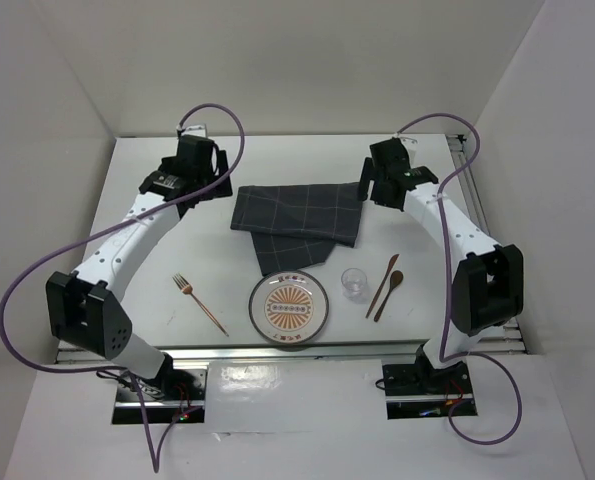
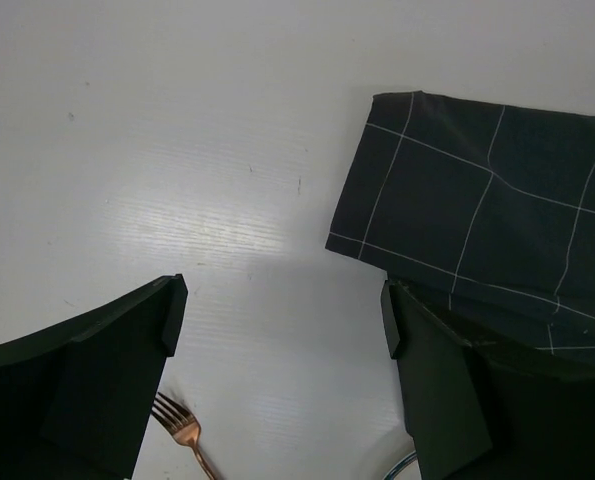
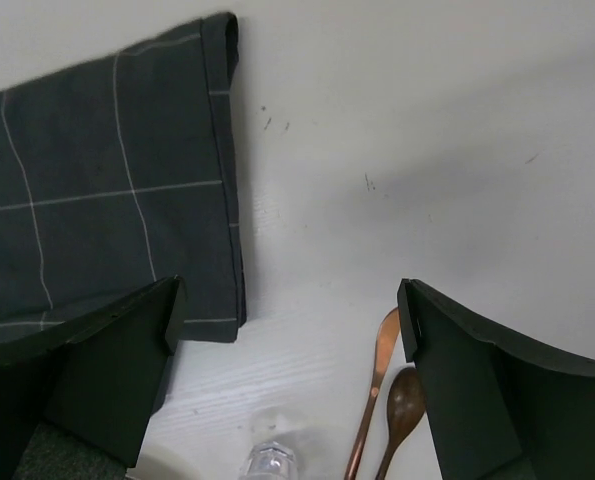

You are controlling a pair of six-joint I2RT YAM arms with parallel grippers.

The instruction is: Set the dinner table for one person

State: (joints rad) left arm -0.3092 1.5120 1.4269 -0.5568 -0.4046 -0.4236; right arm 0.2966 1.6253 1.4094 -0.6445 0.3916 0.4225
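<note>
Desk is the white top filling the workspace, with everything sitting on it. The dark grey checked cloth lies mid-desk, folded unevenly, and its near corner reaches down close to the plate. Both arms are stretched to the far half, one at each side of the cloth. Left gripper: fingers wide apart with nothing between them. It's over bare desk at the cloth's left edge, and its right finger overlaps the cloth in the wrist view. Right gripper: also spread and holding nothing, straddling the cloth's right edge with its left finger over the fabric. Neither one touches the surface. The round plate, with an orange sunburst pattern, sits at the near edge between the two bases. The copper fork is left of the plate, angled, well apart from it. Right of the plate a copper-coloured utensil and a wooden spoon lie side by side at a slant. The copper one is a knife. A small clear glass stands between the plate and those two.
</note>
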